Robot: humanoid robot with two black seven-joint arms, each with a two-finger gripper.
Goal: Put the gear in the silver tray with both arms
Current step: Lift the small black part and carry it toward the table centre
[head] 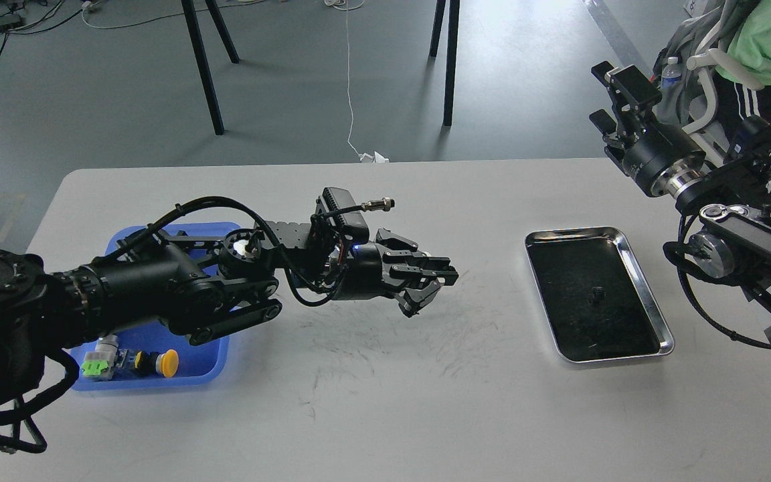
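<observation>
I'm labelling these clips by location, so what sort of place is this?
Probably a robotics lab or workshop. A white work table holds a blue tray of push-button parts and a silver tray, cables trail over the bare grey floor, and a seated person watches nearby.

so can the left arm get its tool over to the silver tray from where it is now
Probably yes. The left tool hangs above bare table about mid-width, pointing toward the silver tray, with nothing standing between them. The right tool is raised beyond the far edge, out of that path.
</observation>
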